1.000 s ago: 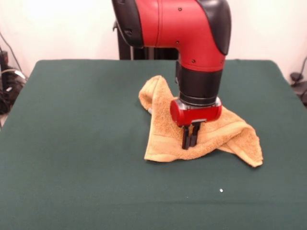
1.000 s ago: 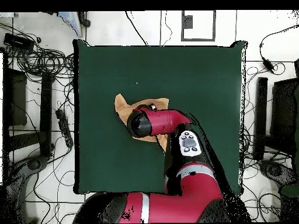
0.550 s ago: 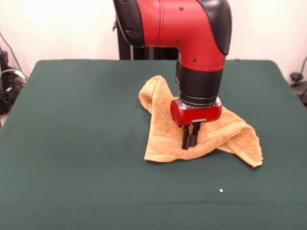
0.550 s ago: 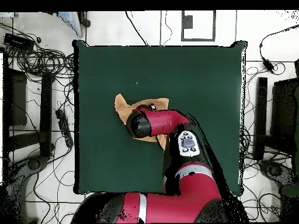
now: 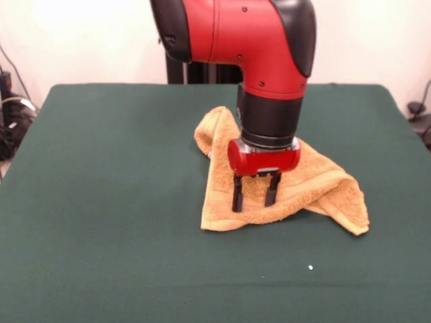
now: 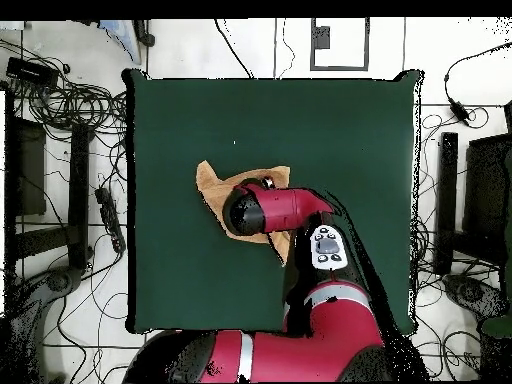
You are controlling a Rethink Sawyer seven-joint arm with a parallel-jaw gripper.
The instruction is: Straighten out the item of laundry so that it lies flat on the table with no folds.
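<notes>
A dark green table (image 5: 101, 202) is filling most of the scene, with a pale wall behind it in the front view. Near its middle the orange-yellow towel (image 5: 323, 185) is lying crumpled, folded over on itself, one fold rising up behind the claw and a corner trailing off to the claw's right in the front view, while a woven border band is running along the flat edge just below the fingertips. The claw (image 5: 255, 200) is standing directly over the towel with its two black fingers (image 5: 237, 194) spread apart, pointing straight down, their tips at the cloth's surface and gripping nothing. The red and black arm (image 6: 290, 208) is covering much of the towel in the overhead view. A tiny white speck (image 5: 310, 268) is lying on the table in front of the claw, well apart from the towel.
</notes>
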